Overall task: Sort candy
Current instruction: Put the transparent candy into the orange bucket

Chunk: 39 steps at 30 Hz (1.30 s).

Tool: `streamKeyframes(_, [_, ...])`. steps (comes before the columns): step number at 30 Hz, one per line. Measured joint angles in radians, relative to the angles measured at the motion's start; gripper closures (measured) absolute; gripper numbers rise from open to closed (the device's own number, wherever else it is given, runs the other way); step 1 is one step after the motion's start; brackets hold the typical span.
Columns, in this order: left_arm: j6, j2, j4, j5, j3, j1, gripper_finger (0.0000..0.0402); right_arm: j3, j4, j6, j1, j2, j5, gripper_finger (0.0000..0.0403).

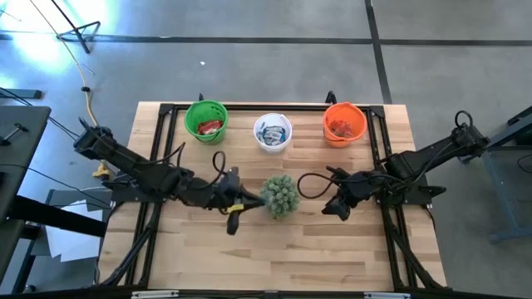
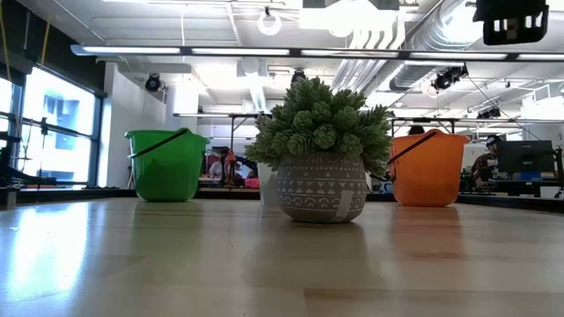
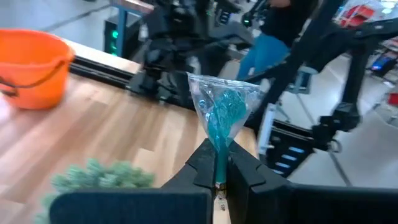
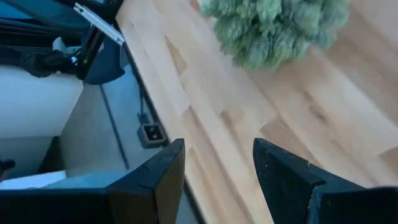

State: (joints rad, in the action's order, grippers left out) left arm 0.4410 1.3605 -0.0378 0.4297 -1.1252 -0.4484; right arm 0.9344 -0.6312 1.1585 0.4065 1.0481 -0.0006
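Note:
My left gripper point(image 3: 219, 163) is shut on one candy point(image 3: 224, 109) in a clear wrapper with light blue inside. In the high view this gripper point(image 1: 246, 199) is raised just left of the spiky green plant point(image 1: 280, 195) at mid-table. My right gripper point(image 4: 217, 165) stands open and holds nothing, on the plant's right point(image 1: 332, 205) above bare wood. At the far edge stand a green cup point(image 1: 206, 120) holding red candy, a white cup point(image 1: 273, 131) holding blue-and-white candy, and an orange cup point(image 1: 344, 123) holding reddish candy. My left gripper pinches the candy's narrow twisted wrapper end point(image 3: 219, 155) between its two fingertips. The wider body of the candy point(image 3: 225, 102) sticks out beyond the fingertips, lifted clear of the table.
The potted plant point(image 2: 322, 167) stands on the table between the two grippers. Black frame rails point(image 1: 249, 106) run along the table's far edge and sides. Bare wood point(image 1: 274, 257) lies toward the near edge. A person point(image 3: 273, 43) shows in the room beyond the table.

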Motion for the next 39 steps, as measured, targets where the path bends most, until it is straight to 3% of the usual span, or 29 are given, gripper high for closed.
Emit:
streamKeyframes(5, [-0.067,0.000,0.000,0.000,0.000,0.063,0.0399,0.000,0.000,-0.073,-0.001,0.000,0.122,0.0217])
streamKeyframes(9, [-0.081,0.000,-0.002,-0.001,0.000,0.123,0.0399,0.000,0.008,-0.102,-0.001,0.000,0.294,0.0217])
streamKeyframes(14, [-0.129,0.000,-0.015,-0.001,0.000,0.189,0.0399,0.000,0.008,-0.011,-0.001,0.000,0.543,0.0217])
streamKeyframes(17, [-0.107,0.000,-0.009,0.000,0.000,0.227,0.0399,0.000,0.007,-0.079,-0.001,0.000,0.649,0.0217])
streamKeyframes(22, [-0.078,0.002,-0.008,0.004,0.000,0.277,0.0399,-0.001,0.007,-0.171,-0.018,0.008,0.686,0.0217])
streamKeyframes(27, [-0.058,0.002,-0.009,0.005,0.000,0.307,0.0399,-0.001,0.022,-0.086,-0.075,0.038,0.840,0.0217])
streamKeyframes(31, [-0.058,0.002,0.008,0.004,0.000,0.326,0.0399,-0.001,0.030,0.009,-0.120,0.074,0.791,0.0217])
streamKeyframes(39, [-0.059,0.002,0.013,-0.009,0.000,0.338,0.0399,-0.001,0.153,0.010,-0.194,0.149,0.721,0.0217])
